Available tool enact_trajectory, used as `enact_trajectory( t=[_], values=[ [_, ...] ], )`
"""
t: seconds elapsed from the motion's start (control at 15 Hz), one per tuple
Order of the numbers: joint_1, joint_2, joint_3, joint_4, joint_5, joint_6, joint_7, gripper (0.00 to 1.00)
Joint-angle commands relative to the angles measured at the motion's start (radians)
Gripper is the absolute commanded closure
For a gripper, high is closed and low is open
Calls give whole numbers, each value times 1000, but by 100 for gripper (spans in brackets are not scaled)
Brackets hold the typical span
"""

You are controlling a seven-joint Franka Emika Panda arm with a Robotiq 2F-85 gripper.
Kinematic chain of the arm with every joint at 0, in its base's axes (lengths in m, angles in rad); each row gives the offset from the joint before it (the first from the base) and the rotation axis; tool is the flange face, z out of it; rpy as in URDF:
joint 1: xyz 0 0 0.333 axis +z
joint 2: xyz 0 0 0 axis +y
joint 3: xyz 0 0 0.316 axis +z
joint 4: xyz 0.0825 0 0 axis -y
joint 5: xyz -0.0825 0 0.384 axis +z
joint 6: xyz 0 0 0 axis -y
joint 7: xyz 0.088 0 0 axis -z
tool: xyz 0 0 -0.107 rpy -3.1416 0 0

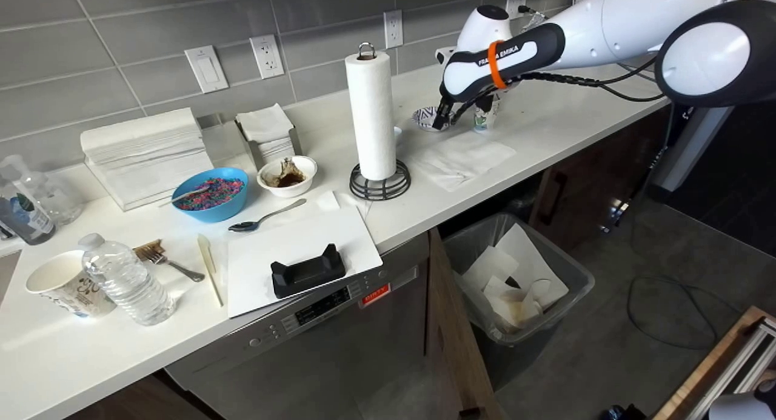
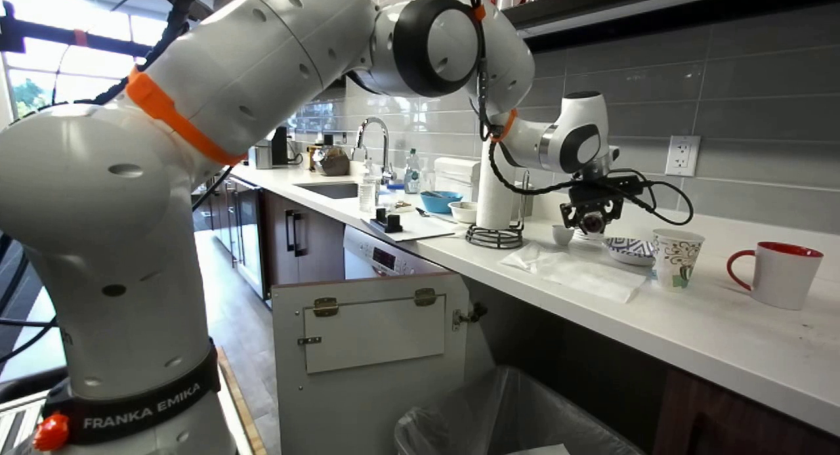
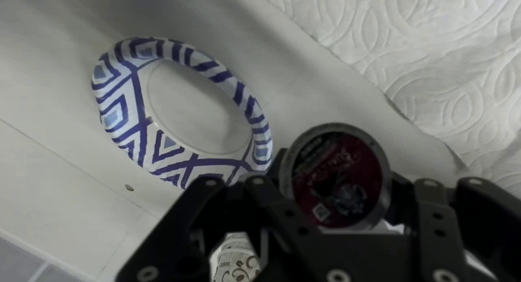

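Observation:
My gripper (image 3: 336,177) is shut on a round pod (image 3: 346,172) with a dark red printed lid and a pale rim; the pod's sides touch both fingers in the wrist view. The gripper is above the counter in both exterior views (image 1: 445,116) (image 2: 592,220). A white bowl with a blue-purple pattern (image 3: 118,111) lies beside and below the pod; it also shows in the exterior views (image 1: 424,117) (image 2: 629,248). A patterned paper cup (image 2: 677,258) stands close by, partly hidden behind the gripper in the wrist view (image 3: 236,261).
A flat paper towel sheet (image 2: 577,271) lies near the counter's front edge. A paper towel roll on a wire stand (image 1: 371,117) is near the gripper. A white mug with red inside (image 2: 786,274) stands farther along. An open bin (image 1: 585,280) is below the counter.

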Motion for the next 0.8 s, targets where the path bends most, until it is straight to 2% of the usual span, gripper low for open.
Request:
enact_trajectory(
  t=[0.0,0.07,0.13,0.2,0.67,0.73],
  values=[
    [-56,-118,58,-243,43,147,-52,69],
    [-70,-138,72,-291,48,181,-57,69],
    [-29,-54,34,-139,16,118,-18,71],
    [-33,-64,37,-162,17,130,-19,61],
    [-30,-63,36,-151,16,130,-19,61],
    [-30,-62,35,-151,16,130,-19,86]
  ],
)
